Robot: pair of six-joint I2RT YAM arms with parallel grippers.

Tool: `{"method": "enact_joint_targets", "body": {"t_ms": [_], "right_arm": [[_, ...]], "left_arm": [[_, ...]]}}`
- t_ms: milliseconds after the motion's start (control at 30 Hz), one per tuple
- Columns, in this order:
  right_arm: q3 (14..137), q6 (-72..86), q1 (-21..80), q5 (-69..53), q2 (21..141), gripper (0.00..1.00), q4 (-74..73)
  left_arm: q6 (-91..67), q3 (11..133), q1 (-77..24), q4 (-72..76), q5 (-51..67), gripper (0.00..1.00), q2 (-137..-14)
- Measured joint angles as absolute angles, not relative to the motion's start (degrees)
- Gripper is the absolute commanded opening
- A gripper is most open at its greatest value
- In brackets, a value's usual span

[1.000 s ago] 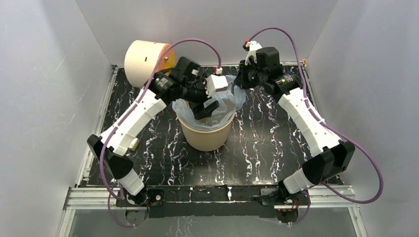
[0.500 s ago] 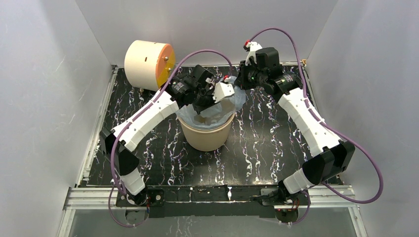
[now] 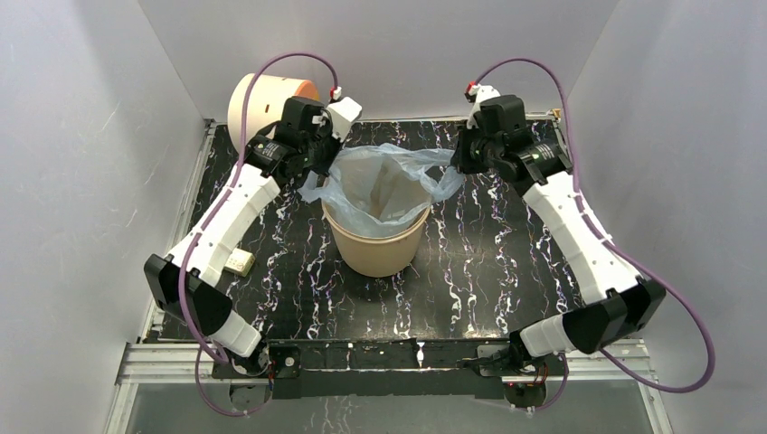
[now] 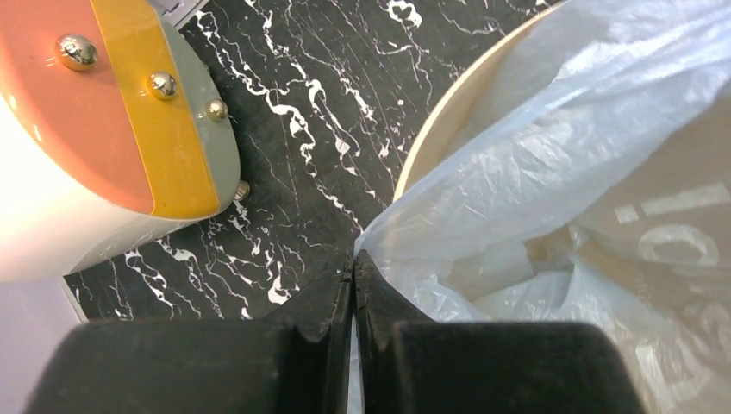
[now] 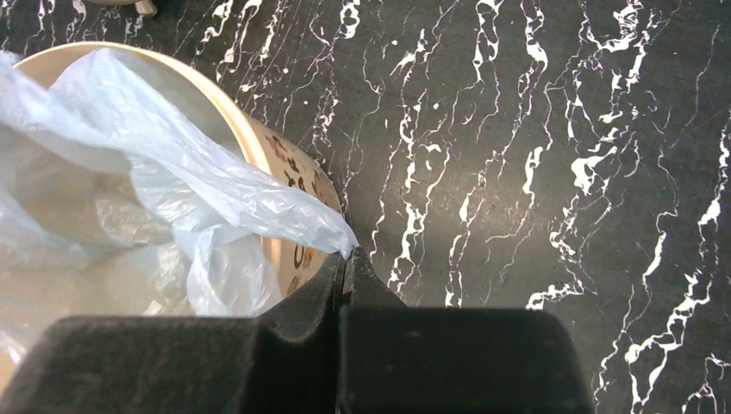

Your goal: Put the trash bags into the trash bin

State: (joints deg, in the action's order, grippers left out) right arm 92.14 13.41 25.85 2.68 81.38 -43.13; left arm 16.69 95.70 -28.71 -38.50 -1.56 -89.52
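Observation:
The pale blue trash bag (image 3: 380,181) hangs stretched open over the tan trash bin (image 3: 375,249), its lower part inside the bin. My left gripper (image 3: 318,172) is shut on the bag's left edge, outside the rim. My right gripper (image 3: 455,165) is shut on the bag's right edge, also beyond the rim. In the left wrist view the closed gripper (image 4: 353,259) pinches thin bag plastic (image 4: 534,172) next to the bin rim (image 4: 431,138). In the right wrist view the closed gripper (image 5: 345,254) holds a corner of the bag (image 5: 172,190) beside the bin wall (image 5: 293,194).
A cream drum with an orange face (image 3: 262,99) lies at the back left, close behind my left wrist, and its orange face (image 4: 86,129) fills the left wrist view's corner. A small white box (image 3: 238,263) sits by the left arm. Grey walls enclose the black marbled table (image 3: 506,262).
My left gripper has left the bin's mouth, shut on the bag's left edge and pulled it back-left. The right gripper shifted slightly right, and the bag is now spread wide.

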Motion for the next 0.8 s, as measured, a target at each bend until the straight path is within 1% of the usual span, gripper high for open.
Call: {"method": "enact_joint_targets", "body": {"t_ms": [133, 233, 300, 433, 567, 600, 667, 733, 800], "right_arm": [[91.09, 12.45, 25.82, 1.43, 76.99, 0.0, -45.36], [90.96, 11.51, 25.82, -2.9, 73.8, 0.0, -47.11], [90.96, 10.74, 25.82, -5.61, 72.64, 0.02, -48.42], [90.85, 9.82, 25.87, -4.86, 74.17, 0.01, -50.09], [91.72, 9.65, 25.71, -3.11, 81.87, 0.07, -51.24], [91.72, 9.67, 25.71, -2.46, 84.09, 0.12, -51.62], [91.57, 9.69, 25.71, -1.17, 86.85, 0.17, -52.31], [91.24, 9.85, 25.71, 0.1, 87.37, 0.2, -52.64], [91.24, 9.87, 25.71, 1.06, 86.21, 0.2, -52.34]], "left_arm": [[14.72, 95.74, -28.03, -37.52, -1.02, 0.0, -89.73], [14.09, 95.74, -28.03, -37.36, 1.17, 0.0, -90.41], [13.91, 95.74, -28.08, -37.28, 2.44, 0.0, -90.83], [13.89, 95.74, -28.08, -36.6, 4.12, 0.0, -91.92], [14.0, 95.15, -28.18, -36.21, 3.79, 0.0, -92.62], [13.93, 94.8, -28.18, -36.1, 3.79, 0.0, -92.51], [13.65, 93.58, -28.18, -35.16, 3.95, 0.0, -92.07], [13.28, 92.6, -28.18, -34.44, 4.12, 0.0, -91.53], [12.95, 92.27, -28.18, -34.22, 4.12, 0.0, -90.83]]}}
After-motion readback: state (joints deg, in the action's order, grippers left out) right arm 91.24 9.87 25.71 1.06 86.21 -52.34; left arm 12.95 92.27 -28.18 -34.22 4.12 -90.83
